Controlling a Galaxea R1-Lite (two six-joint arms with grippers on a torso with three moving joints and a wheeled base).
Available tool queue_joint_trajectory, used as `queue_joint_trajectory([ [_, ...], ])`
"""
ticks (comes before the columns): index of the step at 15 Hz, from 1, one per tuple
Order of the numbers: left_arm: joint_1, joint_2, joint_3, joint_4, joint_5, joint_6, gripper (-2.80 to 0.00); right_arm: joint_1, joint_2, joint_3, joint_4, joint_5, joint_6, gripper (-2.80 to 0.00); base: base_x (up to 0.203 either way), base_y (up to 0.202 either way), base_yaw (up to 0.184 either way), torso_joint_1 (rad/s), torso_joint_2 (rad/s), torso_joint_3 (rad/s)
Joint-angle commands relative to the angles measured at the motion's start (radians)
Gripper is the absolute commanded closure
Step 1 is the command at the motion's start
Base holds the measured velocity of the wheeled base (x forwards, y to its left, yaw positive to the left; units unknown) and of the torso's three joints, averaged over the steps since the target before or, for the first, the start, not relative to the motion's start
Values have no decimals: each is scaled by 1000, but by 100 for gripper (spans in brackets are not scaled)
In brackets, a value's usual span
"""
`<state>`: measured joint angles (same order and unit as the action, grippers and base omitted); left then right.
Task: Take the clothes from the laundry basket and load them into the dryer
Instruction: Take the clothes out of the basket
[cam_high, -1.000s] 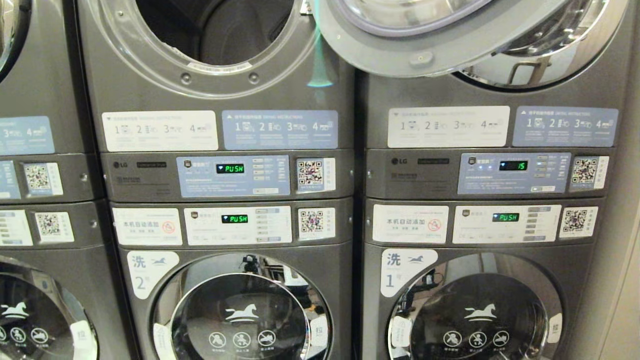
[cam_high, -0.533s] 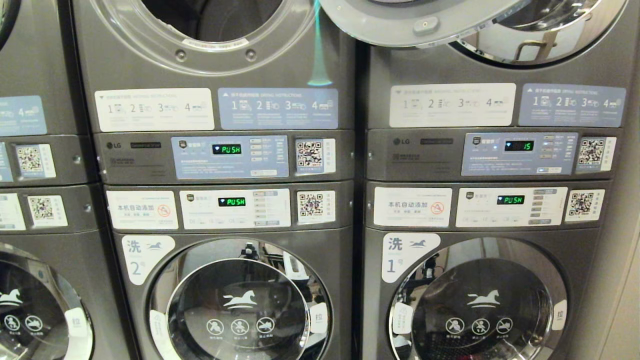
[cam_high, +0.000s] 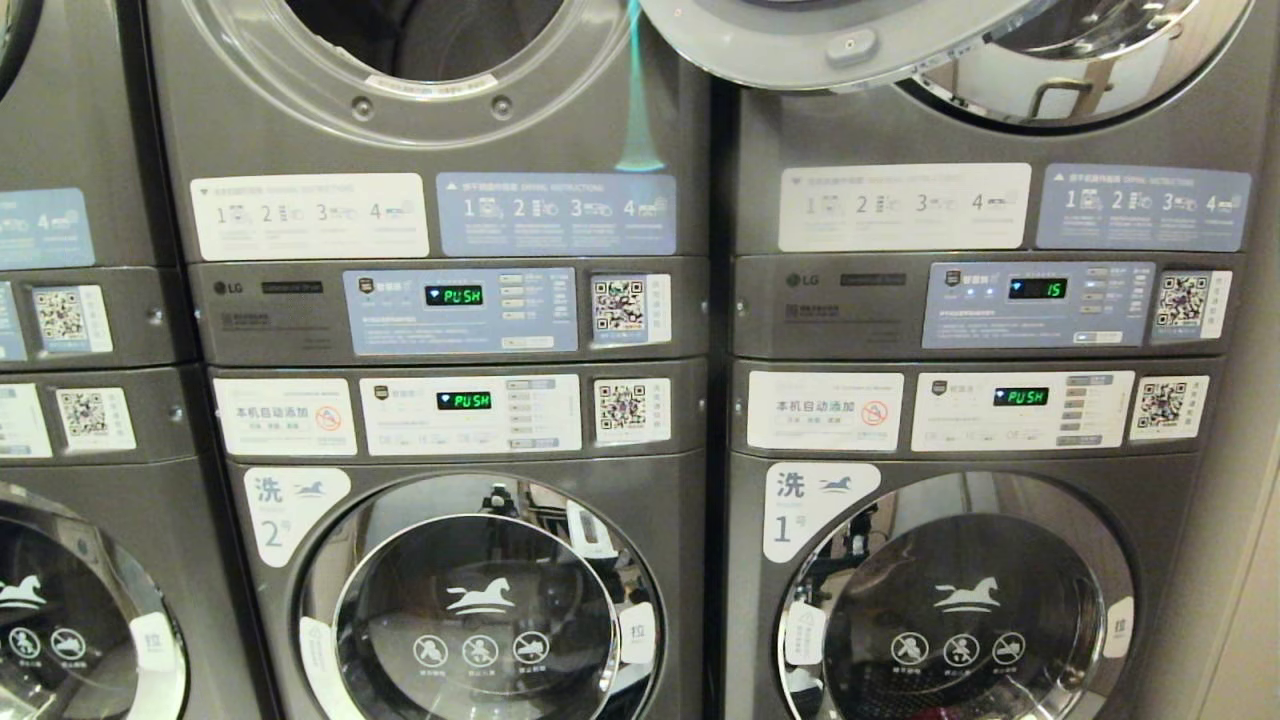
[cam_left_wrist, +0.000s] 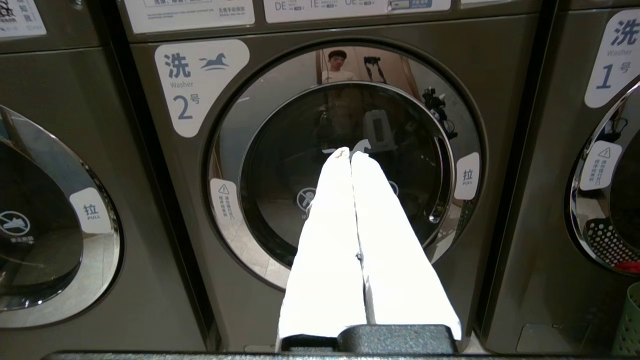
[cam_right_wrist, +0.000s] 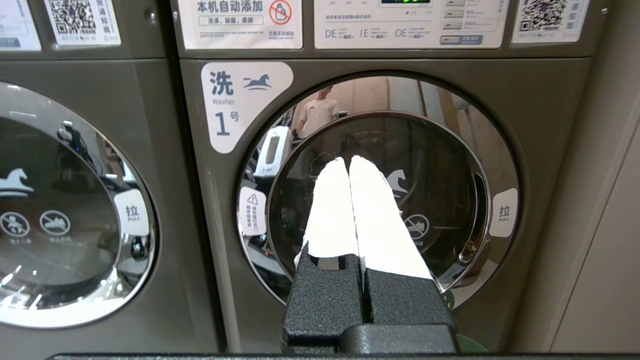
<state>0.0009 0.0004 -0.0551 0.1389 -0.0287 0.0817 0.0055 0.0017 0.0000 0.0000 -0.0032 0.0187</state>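
The dryer (cam_high: 430, 50) is the upper machine of the stack marked 2. Its round mouth stands open at the top of the head view, and its grey-rimmed door (cam_high: 840, 45) is swung out to the right. My left gripper (cam_left_wrist: 350, 154) is shut and empty, its white fingers pointing at the closed glass door of the lower machine marked 2 (cam_left_wrist: 345, 165). My right gripper (cam_right_wrist: 349, 161) is shut and empty, facing the closed door marked 1 (cam_right_wrist: 380, 200). A green edge of the laundry basket (cam_left_wrist: 631, 320) shows low beside that machine. The clothes themselves are out of view.
Three stacks of dark grey LG machines fill the view. The right upper machine's display (cam_high: 1037, 289) reads 15; the others read PUSH. A beige wall (cam_right_wrist: 600, 250) closes the right side. A person (cam_left_wrist: 337, 62) is reflected in the chrome door rims.
The whole head view has slid upward as the camera sank, so less of the open dryer mouth and more of the lower doors show. The machines themselves have not moved.
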Motion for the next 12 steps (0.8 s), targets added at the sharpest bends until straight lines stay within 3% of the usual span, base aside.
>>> queue_joint_trajectory([
  [1,1,0,0,1,0,1,0,1,0,0,0,0,0,0,0,0,0,-66,105,109],
  [4,1,0,0,1,0,0,0,1,0,0,0,0,0,0,0,0,0,-18,36,-56],
  [12,1,0,0,1,2,-3,0,1,0,0,0,0,0,0,0,0,0,3,5,-186],
])
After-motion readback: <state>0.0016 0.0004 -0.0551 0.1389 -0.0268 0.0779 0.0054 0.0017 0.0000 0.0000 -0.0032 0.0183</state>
